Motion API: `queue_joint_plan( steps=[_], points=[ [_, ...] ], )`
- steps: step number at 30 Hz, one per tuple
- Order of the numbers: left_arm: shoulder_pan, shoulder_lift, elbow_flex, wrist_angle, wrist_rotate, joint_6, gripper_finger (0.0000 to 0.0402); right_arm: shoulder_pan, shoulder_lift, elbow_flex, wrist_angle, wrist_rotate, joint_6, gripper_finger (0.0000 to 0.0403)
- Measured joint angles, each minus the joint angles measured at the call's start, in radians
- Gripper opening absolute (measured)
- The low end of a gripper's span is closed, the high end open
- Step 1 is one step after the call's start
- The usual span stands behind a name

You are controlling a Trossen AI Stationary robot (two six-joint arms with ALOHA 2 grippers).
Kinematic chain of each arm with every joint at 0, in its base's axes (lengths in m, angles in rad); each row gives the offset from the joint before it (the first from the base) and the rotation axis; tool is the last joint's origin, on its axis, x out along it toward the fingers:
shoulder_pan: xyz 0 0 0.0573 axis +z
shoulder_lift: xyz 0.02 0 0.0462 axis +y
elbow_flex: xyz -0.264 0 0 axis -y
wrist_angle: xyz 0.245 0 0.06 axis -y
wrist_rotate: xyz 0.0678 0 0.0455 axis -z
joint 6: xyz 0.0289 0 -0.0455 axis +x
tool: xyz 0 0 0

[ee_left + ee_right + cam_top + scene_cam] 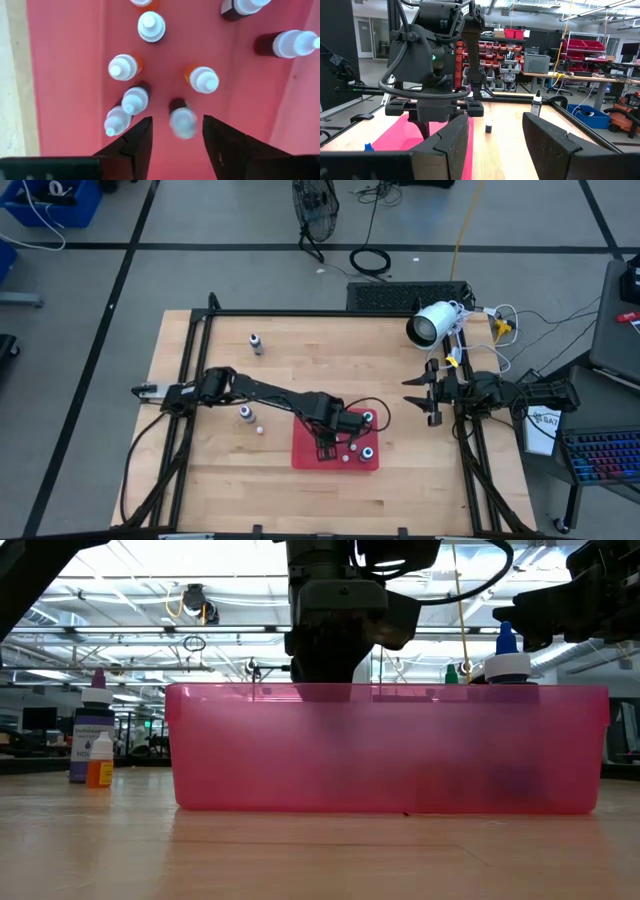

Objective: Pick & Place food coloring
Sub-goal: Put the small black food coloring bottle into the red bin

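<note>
The red tray (305, 458) lies at the table's near middle and shows as a pink wall (380, 750) in the low view. My left gripper (177, 140) points down into it, open. One tiny dark bottle with a pale cap (182, 120), blurred, shows between its fingers and apart from both. Several more food coloring bottles (135, 97) stand on the tray floor around it. Three bottles (256, 343) (245, 414) (259, 429) stand on the wood left of the tray. My right gripper (418, 395) waits open at the table's right edge.
A white camera (432, 325) sits on the frame at the far right. Black rails (190, 350) run along the table's edges. In the low view a tall bottle (92, 740) and a small orange one (99, 770) stand left of the tray. Bare wood lies at the far middle.
</note>
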Motion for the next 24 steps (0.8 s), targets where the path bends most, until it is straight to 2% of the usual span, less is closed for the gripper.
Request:
queue_joint_plan(
  steps=[5,11,14,16,19,24],
  points=[
    [0.006,-0.073,0.008,-0.059,-0.068,-0.011,0.0187,0.000,0.000,0.000,0.000,0.000,0.000,0.0177],
    [-0.014,-0.208,-0.006,-0.229,-0.304,-0.156,0.0188,0.000,0.000,0.000,0.000,0.000,0.000,0.0175],
    [-0.013,-0.292,-0.077,-0.296,-0.396,-0.295,0.0188,0.000,0.000,0.000,0.003,0.000,0.000,0.0177],
    [0.006,-0.351,-0.166,-0.301,-0.409,-0.368,0.0189,0.000,0.000,0.000,0.005,0.000,0.000,0.0177],
    [0.039,-0.434,-0.321,-0.224,-0.396,-0.443,0.0189,0.000,0.001,0.000,0.005,0.000,0.000,0.0176],
    [0.101,-0.534,-0.546,-0.006,-0.279,-0.450,0.0189,0.000,0.002,0.000,0.005,0.000,0.000,0.0177]
  ],
)
